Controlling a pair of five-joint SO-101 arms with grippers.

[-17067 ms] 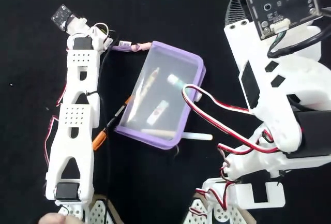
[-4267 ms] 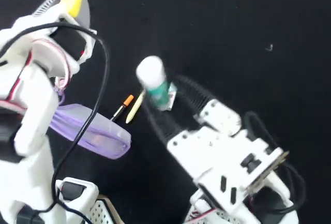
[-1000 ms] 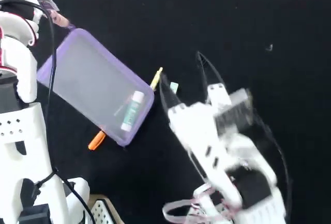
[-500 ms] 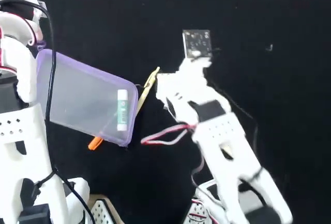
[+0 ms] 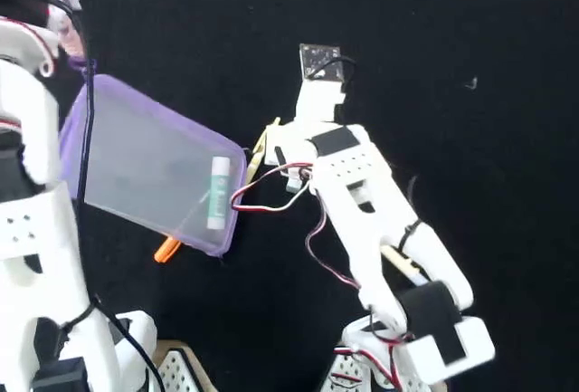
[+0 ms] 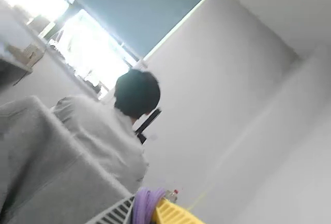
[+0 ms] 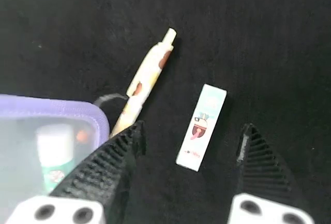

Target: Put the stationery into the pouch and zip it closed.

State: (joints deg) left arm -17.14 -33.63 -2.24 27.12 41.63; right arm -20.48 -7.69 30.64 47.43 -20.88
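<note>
The right gripper (image 7: 192, 129) has come down and in toward the pouch (image 5: 145, 161) at nine o'clock, jaws wide astride the eraser (image 7: 201, 127), likely the next pick; the left gripper (image 6: 148, 209) clamps the pouch aloft.

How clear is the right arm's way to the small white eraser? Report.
Probably yes: the right end effector hangs open over the eraser, a finger either side; the pen and pouch lie apart from it.

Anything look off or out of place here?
Yes. The translucent purple-trimmed pouch hangs tilted in the air from the left gripper, a green-and-white glue stick inside, while an orange pen, a cream pen and a small white block lie loose on the black table.
</note>
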